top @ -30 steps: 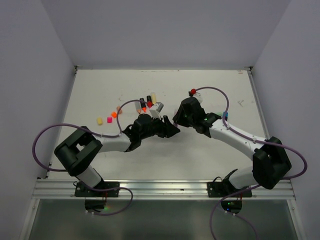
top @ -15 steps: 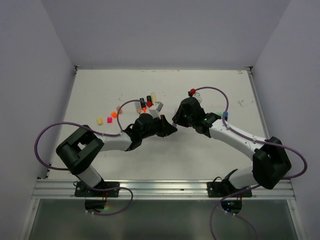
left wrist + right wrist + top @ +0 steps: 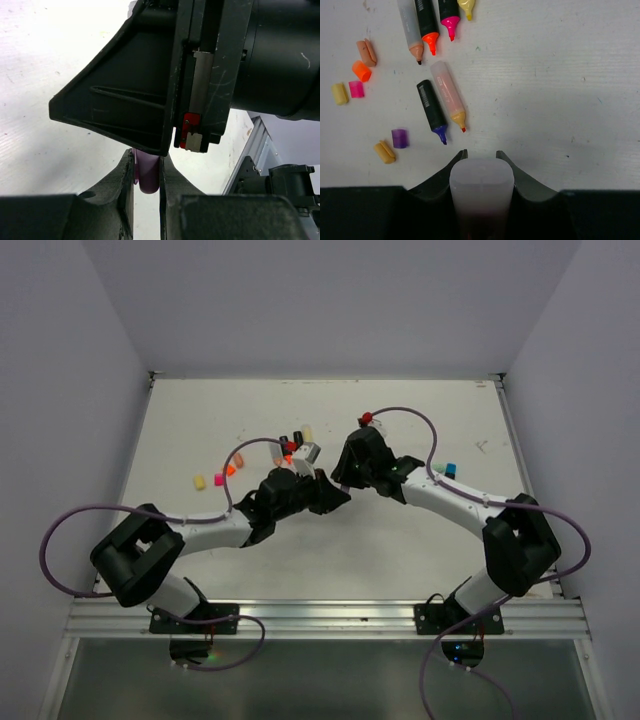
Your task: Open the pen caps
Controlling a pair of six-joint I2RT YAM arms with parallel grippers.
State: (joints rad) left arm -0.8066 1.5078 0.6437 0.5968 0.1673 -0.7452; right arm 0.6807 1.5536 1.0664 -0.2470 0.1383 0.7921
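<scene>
My left gripper [image 3: 146,161] is shut on a purple pen cap [image 3: 148,175]; the cap's upper end is hidden behind the right gripper's finger, so I cannot tell whether it is still on its pen. My right gripper [image 3: 481,156] is shut on a highlighter body [image 3: 481,187] with a translucent whitish end. In the top view both grippers, left [image 3: 335,496] and right [image 3: 343,478], meet at the table's middle. Loose caps lie on the table: peach [image 3: 366,52], orange [image 3: 362,71], pink [image 3: 356,89], yellow [image 3: 340,93], purple [image 3: 399,138], another peach-yellow [image 3: 385,152], and a blue one [image 3: 450,469].
Several uncapped highlighter bodies [image 3: 434,105] lie just beyond the right gripper, also shown in the top view [image 3: 298,443]. The loose caps sit left of them [image 3: 218,479]. White walls enclose the table on three sides; a metal rail [image 3: 320,615] runs along the near edge.
Both grippers, still joined, have hardly moved, the right one only a little left. The right wrist swung left and the left arm's elbow moved left.
</scene>
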